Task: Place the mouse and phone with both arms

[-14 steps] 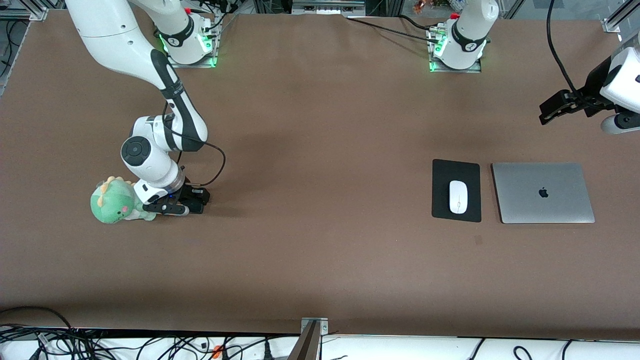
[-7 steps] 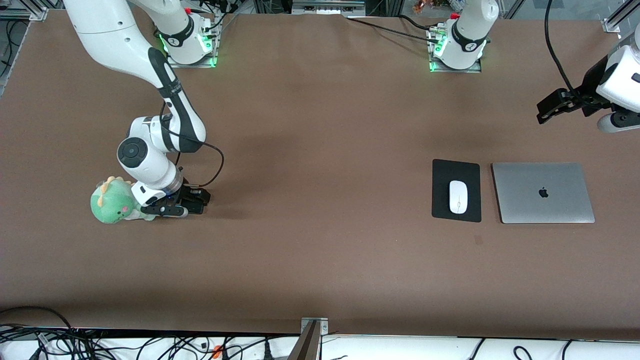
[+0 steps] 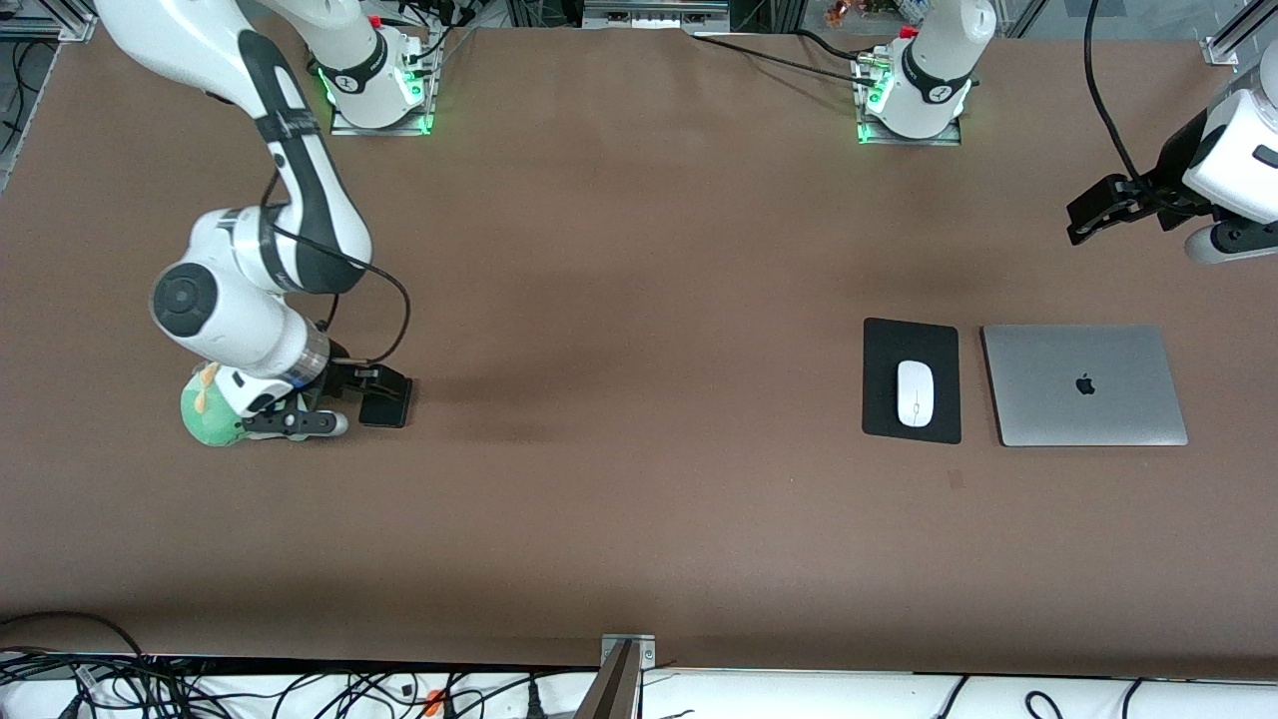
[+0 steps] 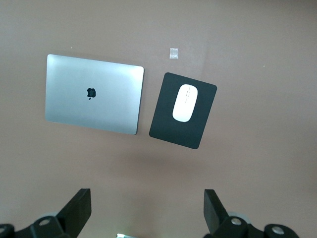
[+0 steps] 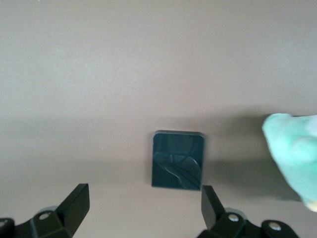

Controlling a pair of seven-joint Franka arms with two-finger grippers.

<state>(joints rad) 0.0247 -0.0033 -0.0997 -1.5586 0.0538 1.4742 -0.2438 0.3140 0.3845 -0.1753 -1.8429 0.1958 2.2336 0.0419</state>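
The white mouse (image 3: pixel 914 392) (image 4: pixel 184 102) lies on a black mouse pad (image 3: pixel 911 335) (image 4: pixel 168 124) toward the left arm's end of the table. The small black phone (image 3: pixel 385 407) (image 5: pixel 177 159) lies flat on the table toward the right arm's end, untouched. My right gripper (image 3: pixel 300 421) (image 5: pixel 143 206) hovers open well above the table beside the phone, with nothing between its fingers. My left gripper (image 3: pixel 1083 222) (image 4: pixel 147 208) hangs open and empty, high over the table edge at its own end.
A closed silver laptop (image 3: pixel 1085 384) (image 4: pixel 94 94) lies beside the mouse pad. A green plush toy (image 3: pixel 205 419) (image 5: pixel 292 153) sits next to the phone, partly hidden under the right wrist. Cables run along the table's near edge.
My right gripper has opened, left the phone on the table and lifted away toward the plush toy. The left gripper has stayed almost still.
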